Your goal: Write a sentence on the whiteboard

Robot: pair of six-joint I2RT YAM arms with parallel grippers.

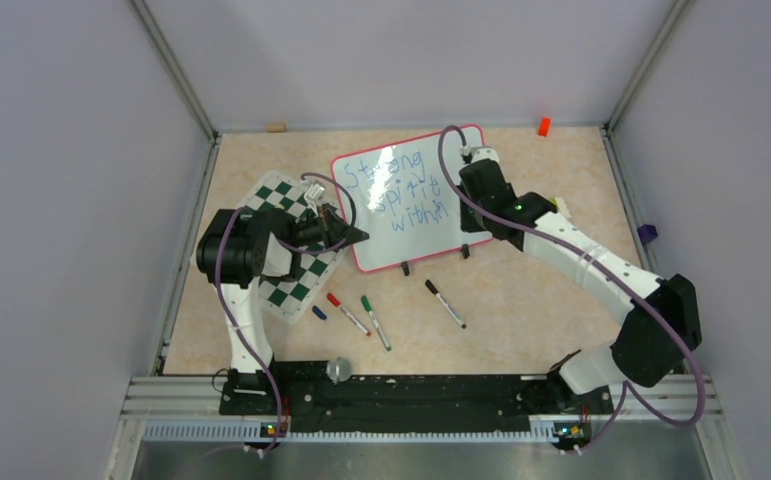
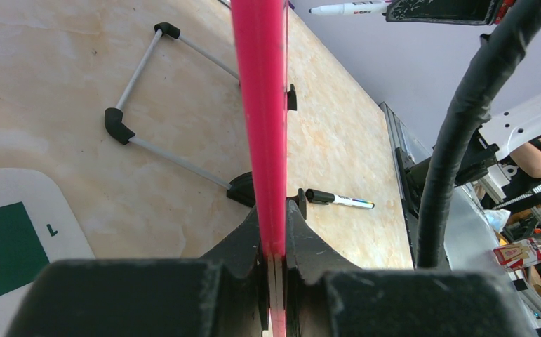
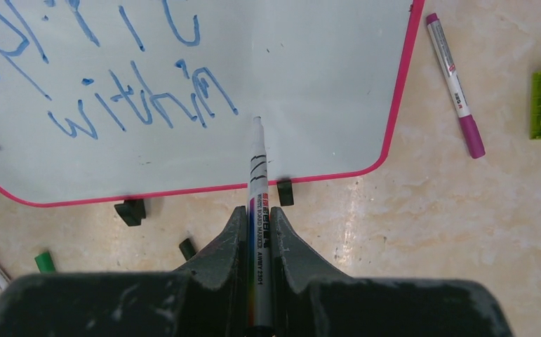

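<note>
Whiteboard, glossy, round-cornered, pink-framed, with wobbly blue sentence

Bright, even light falls from overhead. In the top view the table around the whiteboard is uniformly lit, with only short, soft shadows under the loose pens just off its near edge. The board shows no hard hot spot and reads pale grey-blue in the right wrist view, while the table right of it carries a soft sheen. The marker over the board's near edge is sharp, its print legible, but the right gripper is dark and slightly soft. In the left wrist view the whiteboard's red edge, close to the lens, is blurred and oversaturated, the left gripper on it is underexposed, and the room right of it is washed out.
</note>
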